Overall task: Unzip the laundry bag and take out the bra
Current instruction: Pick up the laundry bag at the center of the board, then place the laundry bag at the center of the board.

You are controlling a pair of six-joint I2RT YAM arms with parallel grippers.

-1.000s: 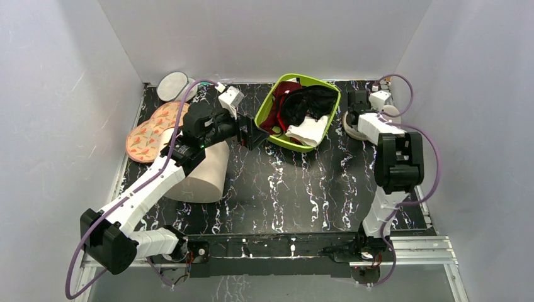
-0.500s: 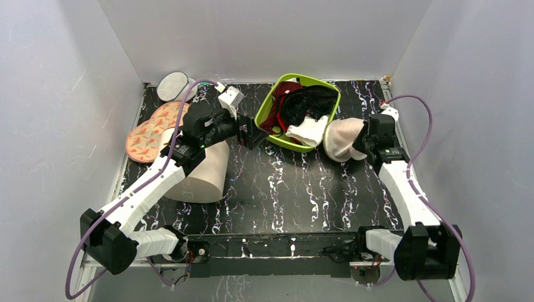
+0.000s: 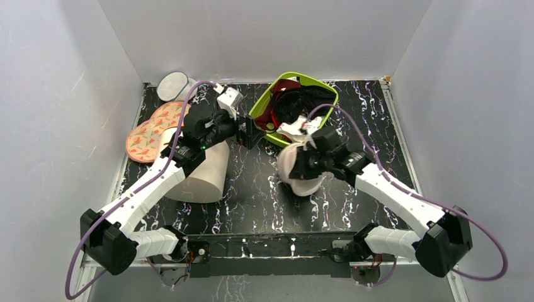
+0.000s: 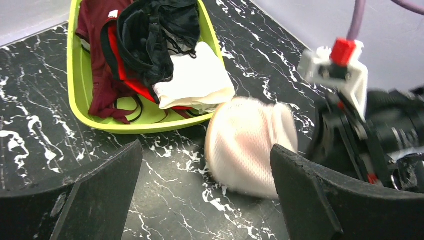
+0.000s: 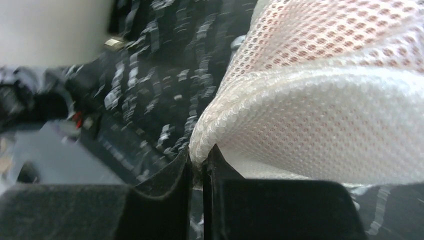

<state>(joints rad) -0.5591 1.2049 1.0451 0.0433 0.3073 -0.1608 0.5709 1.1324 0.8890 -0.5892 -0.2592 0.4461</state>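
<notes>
The laundry bag (image 3: 301, 168), a small off-white mesh pouch, is at the table's middle, just in front of the green basket. My right gripper (image 3: 306, 159) is shut on its edge; the right wrist view shows the mesh (image 5: 325, 110) pinched between the closed jaws (image 5: 200, 175). An orange tint shows through the mesh; the bra itself is hidden. My left gripper (image 3: 250, 133) is open and empty, left of the bag and beside the basket. In the left wrist view the bag (image 4: 247, 145) sits ahead between the open fingers (image 4: 320, 195), not touched by them.
A lime green basket (image 3: 259, 112) holds dark red, black and white cloth. A large cream cylinder (image 3: 204, 173) lies under the left arm. A patterned orange cloth (image 3: 151, 131) and a grey round pouch (image 3: 173, 86) are at the back left.
My right arm has swung from the back right to the table's middle, carrying the laundry bag leftward and nearer. The basket has tilted slightly. The left arm has barely moved.
</notes>
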